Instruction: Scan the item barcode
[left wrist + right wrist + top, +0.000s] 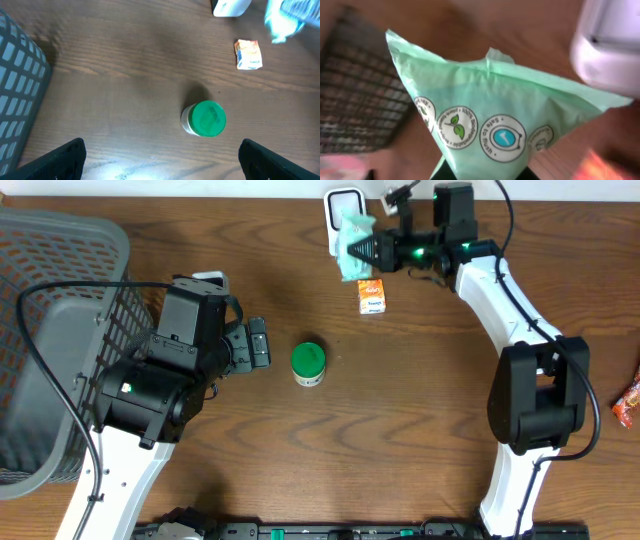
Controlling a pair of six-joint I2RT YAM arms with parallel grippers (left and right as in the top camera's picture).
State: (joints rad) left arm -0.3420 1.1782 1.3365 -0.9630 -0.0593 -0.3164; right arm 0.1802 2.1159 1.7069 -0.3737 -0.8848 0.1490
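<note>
Our right tool (368, 248) grips the pouch (352, 235) by the scanner (338, 202) (left tool (258, 343) gapes idle), so we're likely mid-scan, barcode unseen.

The work surface is a dark brown wooden table (400, 430) with pronounced wavy grain; it fills every view. A grey plastic lattice basket (70, 240) stands at its left end. Overhead lighting produces a soft glare patch on the tabletop in the left wrist view.
</note>
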